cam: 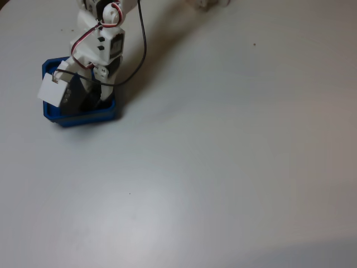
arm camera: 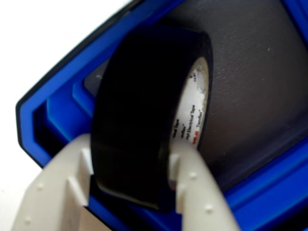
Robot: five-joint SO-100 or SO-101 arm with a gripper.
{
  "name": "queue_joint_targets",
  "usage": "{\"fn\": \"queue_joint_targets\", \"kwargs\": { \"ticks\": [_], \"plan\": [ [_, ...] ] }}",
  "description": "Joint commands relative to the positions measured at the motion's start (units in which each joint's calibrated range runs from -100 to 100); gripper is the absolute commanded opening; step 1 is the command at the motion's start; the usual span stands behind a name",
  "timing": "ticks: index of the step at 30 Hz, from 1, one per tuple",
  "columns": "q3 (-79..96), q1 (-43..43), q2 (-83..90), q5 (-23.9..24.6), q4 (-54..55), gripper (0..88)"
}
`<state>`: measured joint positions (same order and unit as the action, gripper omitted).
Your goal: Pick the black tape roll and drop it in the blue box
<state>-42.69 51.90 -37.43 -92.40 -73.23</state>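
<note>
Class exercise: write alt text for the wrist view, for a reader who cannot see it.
The hand grips a black tape roll on edge between two pale fingers, above the dark floor of a blue box.

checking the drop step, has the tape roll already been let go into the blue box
No: in the wrist view the black tape roll sits clamped between the white fingers, held over the blue box.

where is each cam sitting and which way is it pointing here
fixed view: above the white table, looking down at an angle; the arm reaches into the blue box.
wrist view: rides behind the claw, looking along its white fingers at the black tape roll they clamp.
shared: the blue box.
</note>
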Motion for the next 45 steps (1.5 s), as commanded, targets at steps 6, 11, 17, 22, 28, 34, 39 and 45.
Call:
{"fn": "queue_joint_targets", "kwargs": {
  "ticks": [6,11,17,22,28,34,39,45],
  "plan": [
    [-3.5,0.6,0.9,-0.3,0.5,13.8],
    [-3.7,0.6,1.1,-0.3,0.5,14.9],
    [-3.8,0.8,1.6,-0.3,0.8,15.0],
    [-4.8,1.8,4.0,-0.2,1.0,17.9],
    [-5.9,1.9,6.6,-0.2,1.0,20.5],
    [-5.9,1.8,6.3,-0.3,1.0,21.7],
    [-5.9,1.8,6.3,-0.3,1.0,21.7],
    [-5.9,1.6,6.7,-0.3,1.0,21.7]
  ]
}}
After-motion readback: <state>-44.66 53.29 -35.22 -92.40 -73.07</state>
